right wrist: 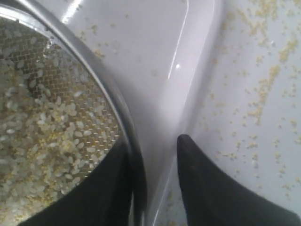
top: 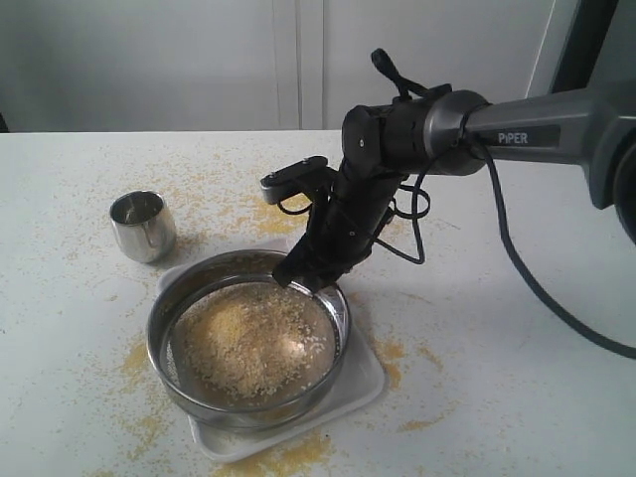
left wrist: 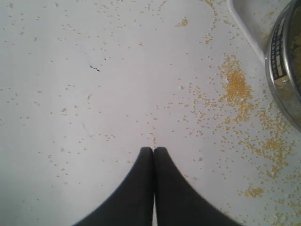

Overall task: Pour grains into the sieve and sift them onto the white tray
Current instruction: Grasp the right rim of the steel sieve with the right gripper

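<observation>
Straddling sieve (top: 157, 343) rim, R jaws apart, not clamped; L jaws shut, empty.

In the exterior view, soft, even light is being spread over the white tabletop (top: 477, 378), and bright glints are being reflected off the small shiny steel cup (top: 142, 227) and the rim of the wide round steel sieve (top: 260, 413). In the left wrist view, the scattered yellow grains (left wrist: 233, 87) are being rendered sharply, while the black fingers (left wrist: 136, 188) of the left gripper (left wrist: 153, 149) are being reduced to a featureless dark shape. The right wrist view is being softened by close-range blur; glare is being caught along the flat white tray's rim (right wrist: 181, 66), and the black fingers (right wrist: 207, 188) of the right gripper (right wrist: 150, 146) are being shown out of focus.
</observation>
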Tool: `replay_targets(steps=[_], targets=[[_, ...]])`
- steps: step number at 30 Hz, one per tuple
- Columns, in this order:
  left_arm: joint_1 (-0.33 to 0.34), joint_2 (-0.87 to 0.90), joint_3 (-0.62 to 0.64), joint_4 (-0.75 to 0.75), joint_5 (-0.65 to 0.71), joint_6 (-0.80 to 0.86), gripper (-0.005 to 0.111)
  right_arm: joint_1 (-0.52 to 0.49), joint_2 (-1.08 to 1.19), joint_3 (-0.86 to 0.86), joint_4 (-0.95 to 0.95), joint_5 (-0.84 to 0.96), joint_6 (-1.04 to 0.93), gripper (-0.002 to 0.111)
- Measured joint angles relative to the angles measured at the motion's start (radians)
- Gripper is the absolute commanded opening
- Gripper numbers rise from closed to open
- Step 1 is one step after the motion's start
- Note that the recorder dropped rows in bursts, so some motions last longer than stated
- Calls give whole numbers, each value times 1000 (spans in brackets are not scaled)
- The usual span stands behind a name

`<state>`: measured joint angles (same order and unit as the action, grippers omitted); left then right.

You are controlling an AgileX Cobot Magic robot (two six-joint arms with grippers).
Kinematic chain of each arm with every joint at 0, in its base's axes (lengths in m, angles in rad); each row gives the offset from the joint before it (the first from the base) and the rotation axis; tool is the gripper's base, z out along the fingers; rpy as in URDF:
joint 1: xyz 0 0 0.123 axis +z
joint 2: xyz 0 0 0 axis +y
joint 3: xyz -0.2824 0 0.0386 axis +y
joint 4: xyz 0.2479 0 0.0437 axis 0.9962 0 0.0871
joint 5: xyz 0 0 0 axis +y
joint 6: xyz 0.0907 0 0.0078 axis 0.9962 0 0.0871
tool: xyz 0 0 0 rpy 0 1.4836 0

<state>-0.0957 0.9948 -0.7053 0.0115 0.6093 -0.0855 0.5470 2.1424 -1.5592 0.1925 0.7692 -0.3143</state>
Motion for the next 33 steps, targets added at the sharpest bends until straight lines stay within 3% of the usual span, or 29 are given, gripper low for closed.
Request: replay_targets(steps=[8,20,33], targets=[[0,0,0,0,0,0,0,0,26,-4,5,-14,0,0],[0,0,0,0,0,-2,0,0,-52,-4,-35,13,5,0],[0,0,0,0,0,-2,0,-93,-68,-47,73,98,-14,0]])
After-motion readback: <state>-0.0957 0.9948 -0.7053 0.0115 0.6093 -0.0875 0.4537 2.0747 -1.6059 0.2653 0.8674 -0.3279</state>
